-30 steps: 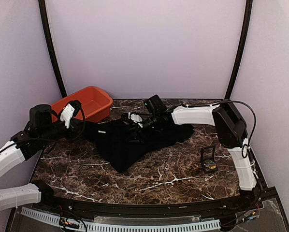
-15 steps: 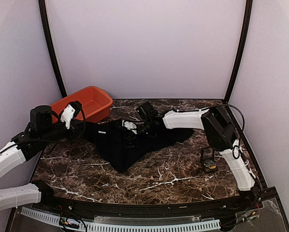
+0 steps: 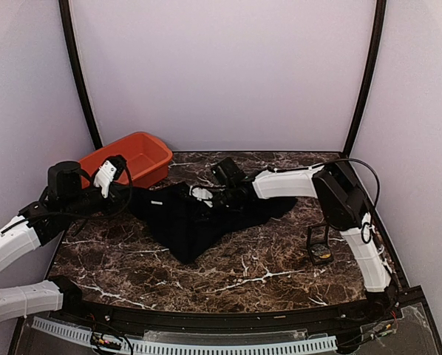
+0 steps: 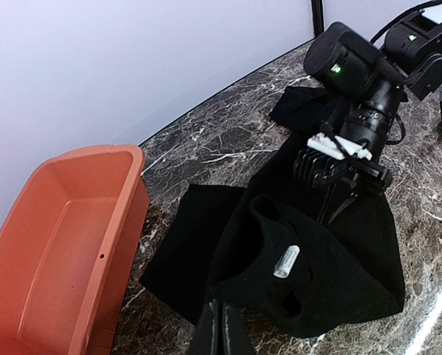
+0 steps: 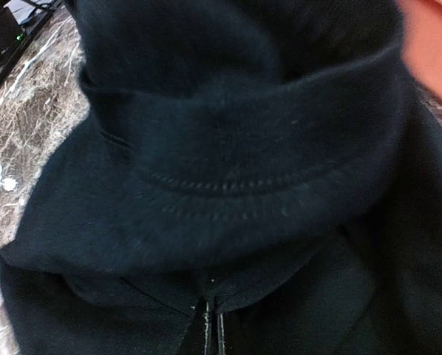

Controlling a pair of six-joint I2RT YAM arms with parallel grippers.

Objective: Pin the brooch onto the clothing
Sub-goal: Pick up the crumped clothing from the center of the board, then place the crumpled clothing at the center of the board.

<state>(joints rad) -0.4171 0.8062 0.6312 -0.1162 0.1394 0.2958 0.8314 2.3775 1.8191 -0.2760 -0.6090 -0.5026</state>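
Black shirt [image 3: 188, 225]; orange-red tub [image 3: 136, 157]; dark brown table [image 3: 265, 266], white-veined marble; white arms [image 3: 291, 180], black joints; lilac walls [image 3: 221, 74].

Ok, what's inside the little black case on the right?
The case stands open, lid upright. A small yellowish spot lies in its base, possibly the brooch, but too small to confirm. Anything beneath that spot is covered.

We look over a dark brown marble table [image 3: 265, 274] veined white, enclosed by plain pale lilac walls [image 3: 221, 74]; two black poles [image 3: 77, 74] rise at the far corners.
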